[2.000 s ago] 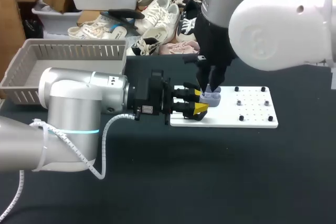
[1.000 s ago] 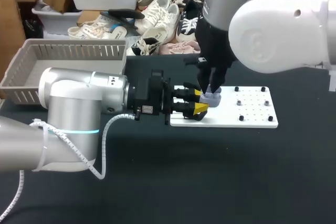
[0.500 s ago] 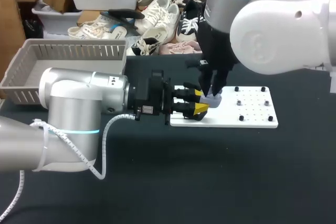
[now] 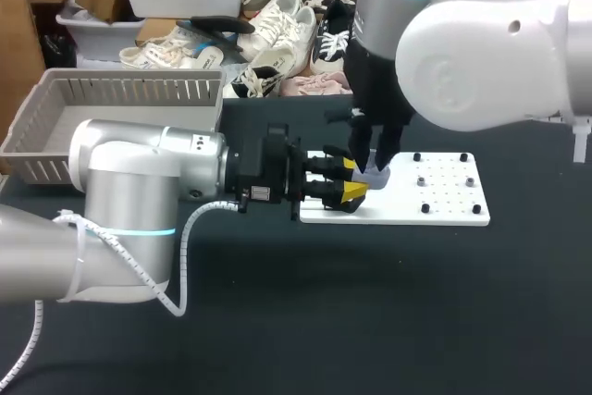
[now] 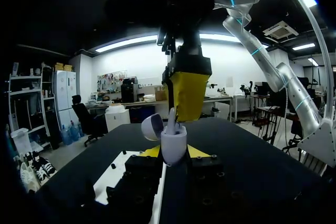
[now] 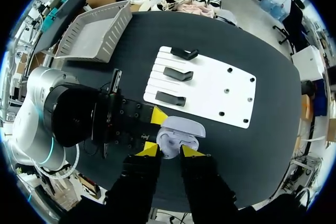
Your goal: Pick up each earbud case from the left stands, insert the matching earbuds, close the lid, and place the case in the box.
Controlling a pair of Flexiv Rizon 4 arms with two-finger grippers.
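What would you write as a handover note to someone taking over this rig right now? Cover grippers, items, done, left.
Left gripper: shut on the earbud case, lid open.
Right gripper: directly above the case; grip unclear.
Done: case is off the stands; one earbud stands upright in it.
Left: finish the earbuds, close the lid, place the case in the grey box.

A robotics lab: two robot arms, left (image 4: 139, 191) and right (image 4: 481, 43), stand at a black table (image 4: 370, 321) bearing a white pegged board (image 4: 444, 201) and, far left, a grey basket (image 4: 129, 90).
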